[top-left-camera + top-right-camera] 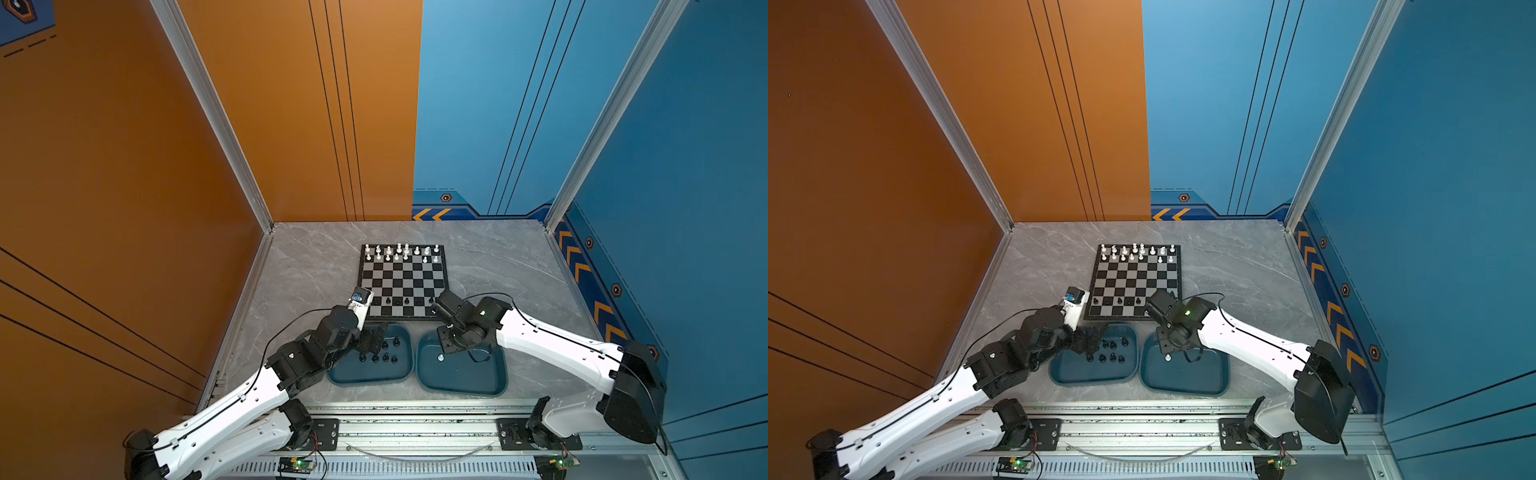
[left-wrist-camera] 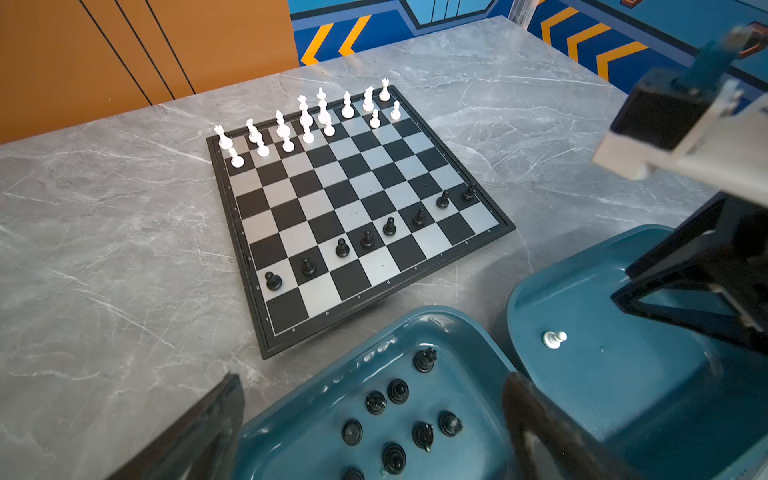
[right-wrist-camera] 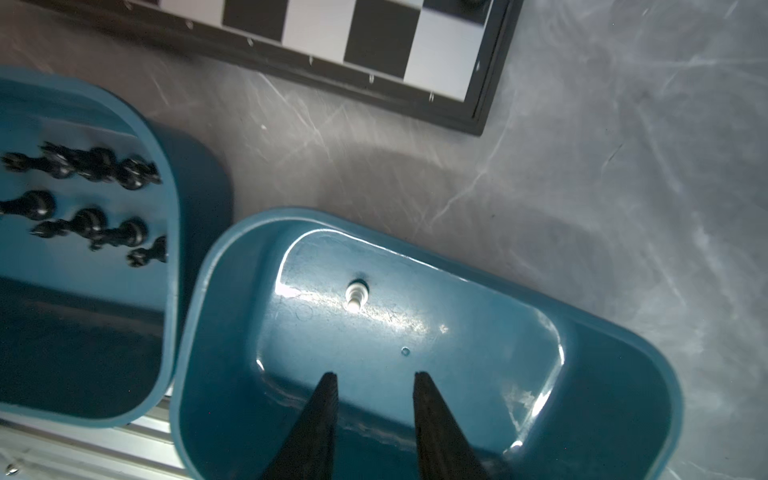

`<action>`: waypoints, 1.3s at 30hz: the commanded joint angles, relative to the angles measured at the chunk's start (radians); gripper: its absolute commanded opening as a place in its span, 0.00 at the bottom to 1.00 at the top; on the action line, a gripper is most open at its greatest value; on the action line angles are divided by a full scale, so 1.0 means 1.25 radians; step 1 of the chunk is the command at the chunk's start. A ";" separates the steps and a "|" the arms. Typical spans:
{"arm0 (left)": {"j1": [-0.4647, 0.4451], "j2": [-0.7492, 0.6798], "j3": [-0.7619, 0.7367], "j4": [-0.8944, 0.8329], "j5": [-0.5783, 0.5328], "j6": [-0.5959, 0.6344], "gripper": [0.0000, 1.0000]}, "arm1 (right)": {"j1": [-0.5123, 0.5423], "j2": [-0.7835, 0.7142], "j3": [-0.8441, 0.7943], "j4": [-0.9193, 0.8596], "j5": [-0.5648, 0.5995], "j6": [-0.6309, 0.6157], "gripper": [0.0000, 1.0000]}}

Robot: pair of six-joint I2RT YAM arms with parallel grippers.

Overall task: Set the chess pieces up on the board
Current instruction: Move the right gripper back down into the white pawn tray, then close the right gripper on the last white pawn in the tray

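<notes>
When I checked a top view, one board [image 1: 402, 277] lay flat on the table [image 1: 498, 257], just beyond two teal trays, the left tray [image 1: 370, 379] and the right tray [image 1: 461, 391]. It had black and silver squares inside a thin black rim. White pieces [image 1: 388, 250] filled its two far rows, and black pawns [image 1: 407, 300] stood in one near row.

From the left wrist I counted fifteen white pieces on the board, eight in the back row and seven in front, and eight black pawns in a line. Eight more black pieces [image 2: 398, 391] sat in the left tray, and one white pawn [image 2: 554, 339] stood upright in the right tray. Small coordinates ran along the rim; I could read a 1 and a 2, the rest too fine. The left gripper [image 2: 374, 376] stood wide and empty over the left tray.

From the right wrist, the right gripper [image 3: 375, 374] showed a narrow gap with nothing in it, above the right tray's floor, the white pawn just beyond its tips.
</notes>
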 commanded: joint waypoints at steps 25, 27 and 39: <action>-0.054 -0.068 -0.033 -0.088 -0.087 -0.024 0.98 | 0.013 0.157 -0.071 0.173 -0.053 0.067 0.29; -0.047 -0.060 -0.030 -0.085 -0.081 -0.019 0.98 | 0.011 0.162 -0.072 0.174 -0.056 0.067 0.29; -0.008 -0.037 -0.029 -0.063 -0.045 -0.009 0.97 | -0.004 0.180 -0.080 0.177 -0.067 0.065 0.25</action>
